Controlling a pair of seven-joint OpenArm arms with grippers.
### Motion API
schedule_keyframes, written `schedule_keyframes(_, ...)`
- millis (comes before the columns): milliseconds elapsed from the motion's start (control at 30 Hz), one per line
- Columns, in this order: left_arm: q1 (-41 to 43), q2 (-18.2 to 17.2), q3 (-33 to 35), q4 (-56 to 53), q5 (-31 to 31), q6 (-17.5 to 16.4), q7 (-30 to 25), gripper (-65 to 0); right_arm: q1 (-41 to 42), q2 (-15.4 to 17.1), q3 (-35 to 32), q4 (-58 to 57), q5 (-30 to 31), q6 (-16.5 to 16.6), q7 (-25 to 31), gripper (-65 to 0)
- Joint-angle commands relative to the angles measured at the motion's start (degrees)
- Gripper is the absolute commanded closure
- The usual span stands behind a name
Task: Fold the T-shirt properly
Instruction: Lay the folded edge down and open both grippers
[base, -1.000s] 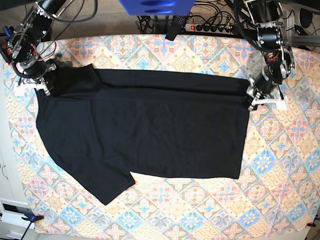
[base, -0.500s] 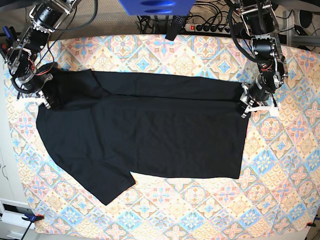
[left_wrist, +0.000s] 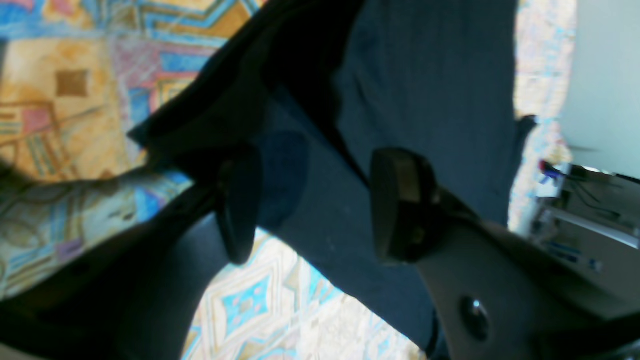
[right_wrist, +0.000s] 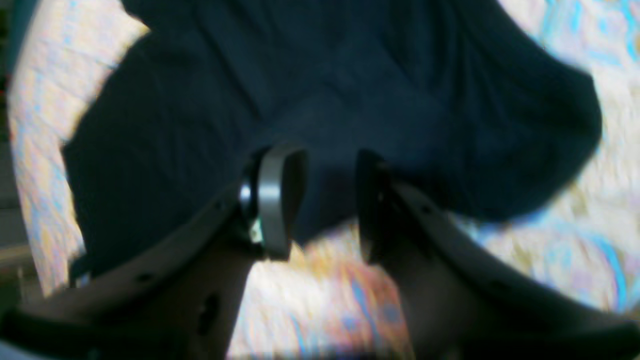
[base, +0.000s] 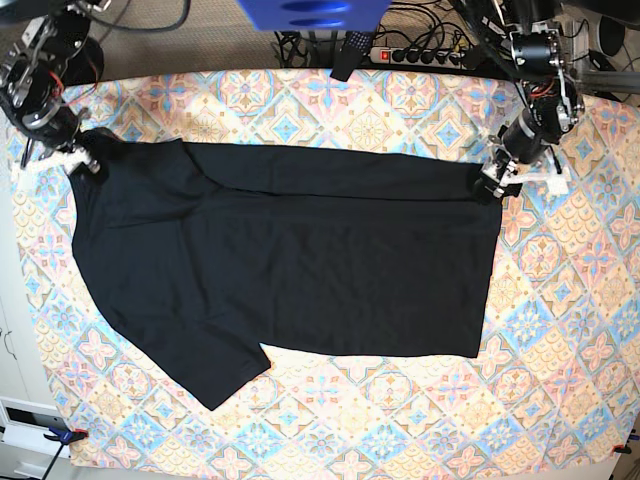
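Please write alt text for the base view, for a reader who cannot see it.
A black T-shirt lies spread on a colourful patterned tablecloth, one sleeve pointing toward the near edge. The left gripper and right gripper sit at its far corners.

Plain short-sleeved cloth T-shirt (base: 290, 260): lies flat on the patterned tablecloth (base: 380, 110), spread across the middle of the base view, its upper strip folded down over the body. One sleeve juts toward the near left corner of the cloth.

Right gripper (base: 88, 163): at the shirt's far left corner in the base view, over its edge. In the right wrist view (right_wrist: 320, 205) its two fingers stand apart, shirt cloth behind the gap.

Left gripper (base: 497, 185): at the shirt's far right corner. In the left wrist view (left_wrist: 320, 205) the fingers are spread, shirt fabric lying between and beneath them.

Power strip (base: 425, 55): off the tablecloth's near left corner, among cables.
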Motion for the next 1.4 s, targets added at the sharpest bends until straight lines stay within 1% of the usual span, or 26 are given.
schedule_keyframes(0,0.02,-0.40,-0.14,0.77,-0.89,-0.53,-0.30,-35.5,-0.18,1.06,0.41,1.23,1.08,0.25,0.93,-21.0)
schedule_keyframes(100,-0.69,-0.32,-0.23,-1.78,-1.33,-0.53,-0.13,-36.2,-0.35,1.06,0.41,1.23,2.57,0.25,0.93,-21.0)
schedule_keyframes(233,1.34,-0.32,-0.23,-1.61,-4.93,-0.53,-0.04,-36.1,-0.44,0.97,0.24,1.23,5.21,0.25,0.93,-21.0)
schedule_keyframes(367,4.32,-0.40,-0.23,-1.61,-7.39,-0.53,-0.04,-35.8,-0.53,0.97,0.41,1.14,5.30,0.25,0.93,-21.0)
schedule_keyframes(533,5.47,-0.40,-0.23,-1.70,-7.75,-0.53,-0.39,-35.7,-0.44,0.97,0.06,1.14,5.30,0.25,0.93,-21.0)
schedule_keyframes(667,3.27,-0.32,-0.23,-2.22,-7.31,-0.53,-0.57,-35.7,-0.44,0.97,0.06,1.14,5.30,0.25,0.93,-21.0)
schedule_keyframes(733,1.51,-0.32,-0.23,-3.72,-5.81,-0.53,-0.48,-35.7,-0.44,0.97,0.06,1.14,5.30,0.25,0.93,-21.0)
schedule_keyframes(900,-4.55,-0.23,-0.23,-12.16,-4.41,-0.53,-0.48,-35.6,-0.53,0.97,0.33,0.96,5.30,0.25,0.93,-21.0)
schedule_keyframes(1000,-6.40,-0.23,0.04,-13.39,-4.32,-0.53,-0.21,-34.9,-0.97,0.97,0.41,0.79,5.30,0.25,0.93,-21.0)
schedule_keyframes(1033,-6.49,-0.23,0.12,-13.39,-4.41,-0.53,-0.13,-32.6,-1.32,0.97,0.50,0.70,5.30,0.17,0.93,-21.0)
schedule_keyframes(1067,-6.58,-0.23,0.12,-13.30,-4.93,-0.53,-0.13,-28.1,-1.50,0.97,0.50,0.35,5.21,0.17,0.93,-21.1)
schedule_keyframes(1133,-6.58,-0.23,0.12,-13.30,-4.93,-0.53,-0.04,-14.7,-1.58,0.97,0.50,-1.50,5.21,0.17,0.93,-21.1)
schedule_keyframes(1200,-6.58,-0.23,0.12,-13.30,-4.93,-0.62,-0.04,-3.8,-1.50,0.97,1.03,-4.22,5.21,0.17,0.93,-21.1)
schedule_keyframes(1233,-6.49,-0.23,0.12,-13.30,-4.93,-0.62,-0.04,0.0,-1.41,0.97,1.73,-5.89,5.21,0.17,0.93,-21.3)
schedule_keyframes(1300,-6.14,-0.23,0.12,-13.30,-4.93,-0.53,-0.04,0.0,-1.23,0.97,2.61,-9.85,5.21,0.17,0.93,-24.5)
schedule_keyframes(1367,-6.05,-0.32,0.12,-13.30,-4.93,-0.53,-0.04,-0.2,-1.14,0.97,3.05,-13.98,5.21,0.17,0.93,-30.7)
